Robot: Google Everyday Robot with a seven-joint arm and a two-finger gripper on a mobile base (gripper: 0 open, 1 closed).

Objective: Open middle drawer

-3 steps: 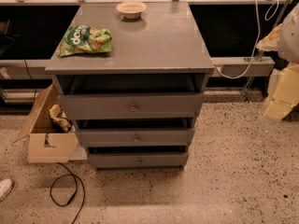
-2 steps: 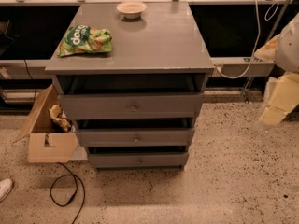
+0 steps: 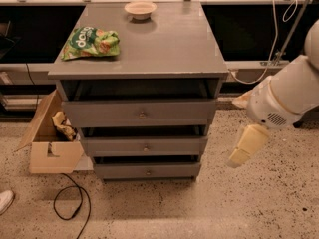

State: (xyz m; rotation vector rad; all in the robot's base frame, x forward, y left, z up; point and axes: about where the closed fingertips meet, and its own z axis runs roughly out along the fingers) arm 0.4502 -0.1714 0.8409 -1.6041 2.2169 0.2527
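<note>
So the end effector (image 3: 245, 146), a pale yellow piece on the end of the fat white arm (image 3: 286, 96), hangs in the air off the side of the grey painted wooden cabinet (image 3: 212, 91). It's not touching anything, and honestly I can't tell if it's open or closed from this angle.

The middle drawer (image 3: 114, 146), a wide flat grey front with a small round brass knob (image 3: 145, 148), sits to the end effector's left as the camera sees it, at roughly the same height and well apart from it. It looks pulled partly out, like the taller grey drawer (image 3: 99, 114) above and the slim grey drawer (image 3: 119, 172) below.

Up and left of the end effector, the cabinet's surface (image 3: 164, 44) holds a crinkly green snack bag (image 3: 90, 42) and a small pale round bowl (image 3: 140, 9). Far left, past the cabinet, an open brown cardboard box (image 3: 50, 153) sits on the speckled floor (image 3: 209, 208), with a black cable (image 3: 70, 208) looped in front.
</note>
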